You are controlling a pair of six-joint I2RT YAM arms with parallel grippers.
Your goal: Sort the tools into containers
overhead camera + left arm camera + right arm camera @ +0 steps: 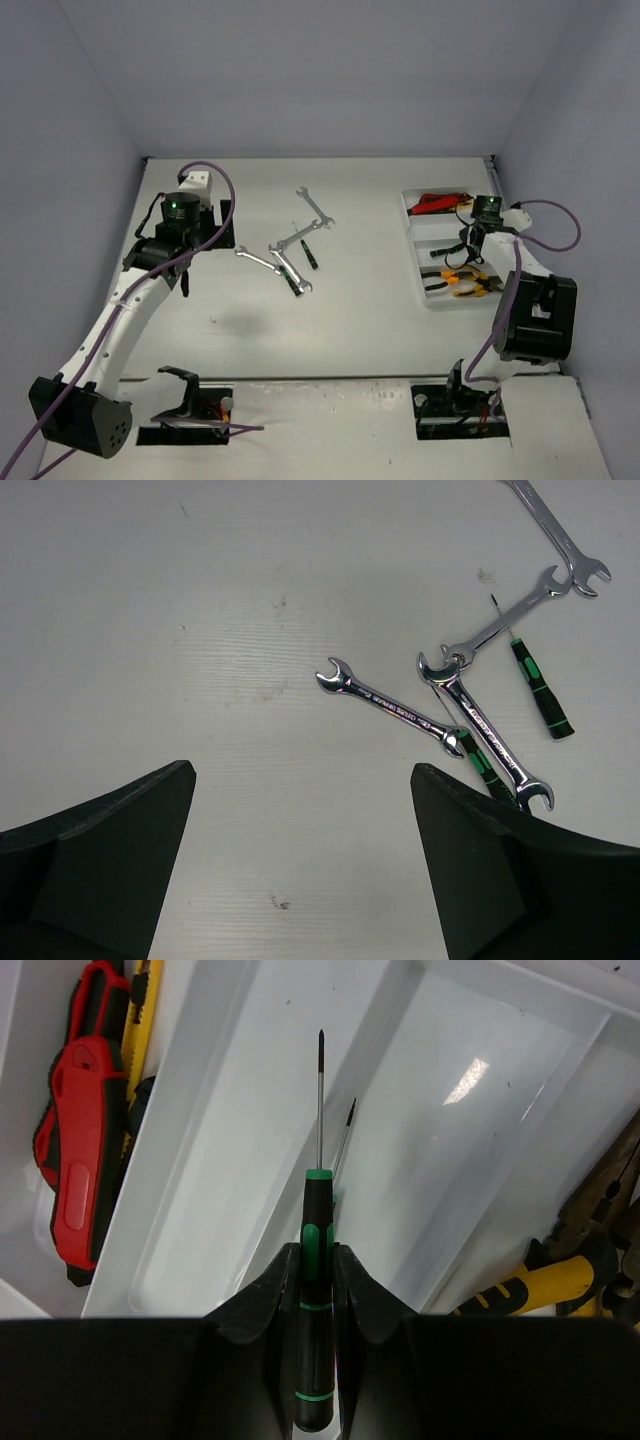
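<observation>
My right gripper (318, 1260) is shut on a black-and-green screwdriver (319, 1210) and holds it over a middle compartment of the white tray (250, 1110); it also shows in the top view (468, 250). A second thin shaft lies just right of the held one. My left gripper (300, 860) is open and empty above bare table, left of the loose tools (200, 235). Several silver wrenches (395, 708) (485, 730) (505, 620) and two screwdrivers (540, 685) (480, 760) lie together mid-table (292, 262).
Red-handled and yellow cutters (75, 1140) lie in the tray's far compartment (438, 203). Yellow- and orange-handled pliers (540, 1280) lie in its near compartment (462, 285). Grey walls close in the table on three sides.
</observation>
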